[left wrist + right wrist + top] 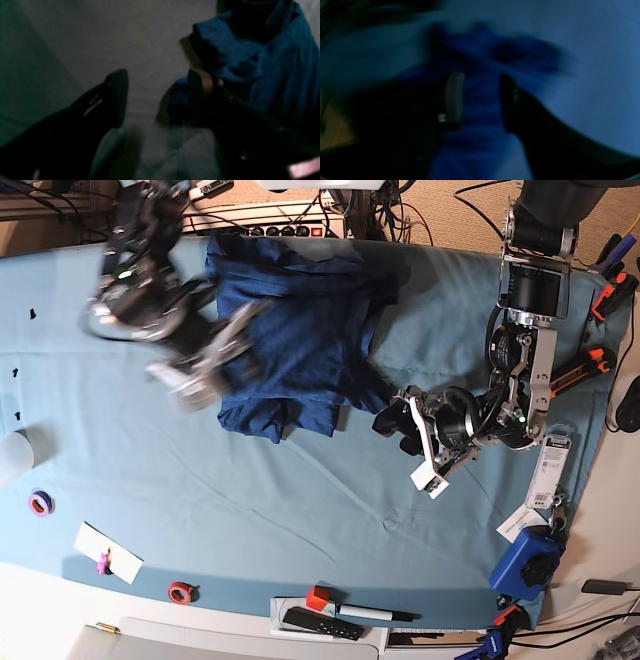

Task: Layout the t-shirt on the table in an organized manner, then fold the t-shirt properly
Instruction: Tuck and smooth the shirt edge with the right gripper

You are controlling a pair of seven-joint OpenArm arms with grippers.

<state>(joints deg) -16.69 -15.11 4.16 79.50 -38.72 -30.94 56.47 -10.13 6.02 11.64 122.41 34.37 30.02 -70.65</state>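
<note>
Base view gave the only full layout: t-shirt [295, 345] lay crumpled, partly spread, on the far half of the table [300, 500], its top edge at the far table edge, lower hem bunched toward the middle. Wrist cams showed only patches of it.

L wrist view: left gripper [160, 97] had its jaws spread wide, nothing between them, just bare table cloth [100, 37]. One finger [202, 97] sat right against a fold of the shirt [262, 62]; couldn't tell if it actually touched. Base view put that gripper [400, 420] at the shirt's lower corner, low over the table.

R wrist view was heavily motion-blurred, dark. Right gripper [480, 97] had its fingers apart w/ shirt fabric [480, 50] visible through the gap, not pinched. In base view the right gripper [215, 355] was smeared by motion over the shirt's side edge; jaw state unreadable from there.

Surface: light teal cloth, mild creases, white strip along the near edge. Only base view showed the clutter: tape rolls [40, 503] & [180, 591], a white card [108, 552], a marker [365, 613], a black remote-like bar [322, 623], a blue device [530, 565] at the corner. Behind the table: a power strip [270, 225], cables on the floor.
</note>
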